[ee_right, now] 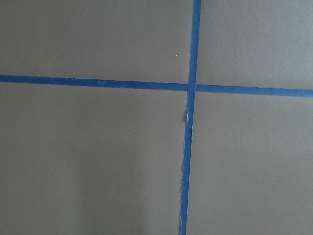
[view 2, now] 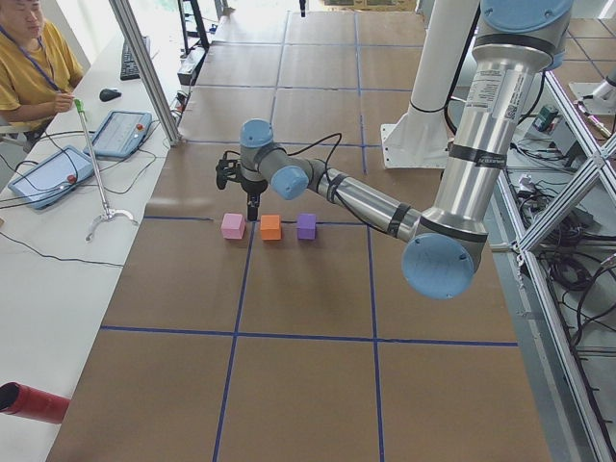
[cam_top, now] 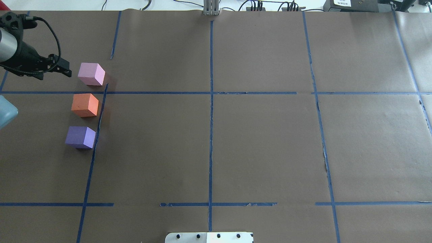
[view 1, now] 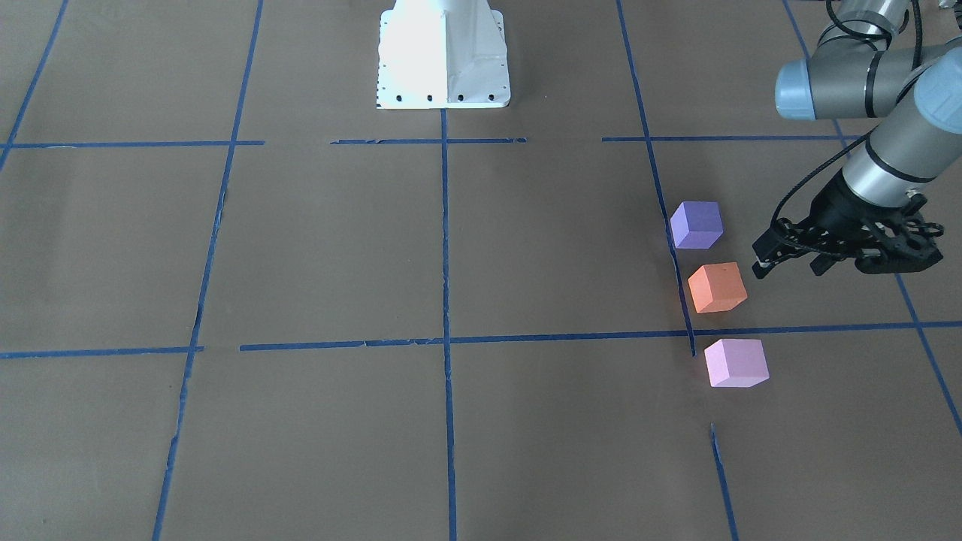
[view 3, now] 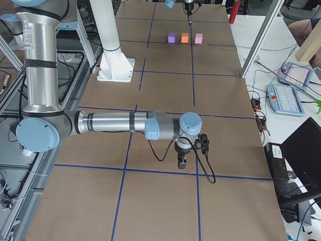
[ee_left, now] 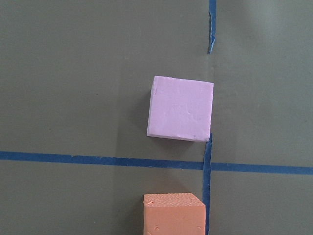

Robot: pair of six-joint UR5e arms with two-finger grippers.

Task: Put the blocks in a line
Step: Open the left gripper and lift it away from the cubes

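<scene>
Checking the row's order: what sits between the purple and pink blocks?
The orange block sits between the purple block and the pink block, apart from both. The overhead view shows it clearly.

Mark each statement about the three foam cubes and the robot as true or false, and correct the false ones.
1. The orange cube sits between the purple cube and the pink cube. True.
2. The left claw grips the pink cube. False: it is beside the row, holding nothing; all three cubes rest on the table.
3. The cubes touch one another. False: a gap separates each pair of neighbours.
4. A blue tape line runs between the pink cube and the orange cube. True.
</scene>
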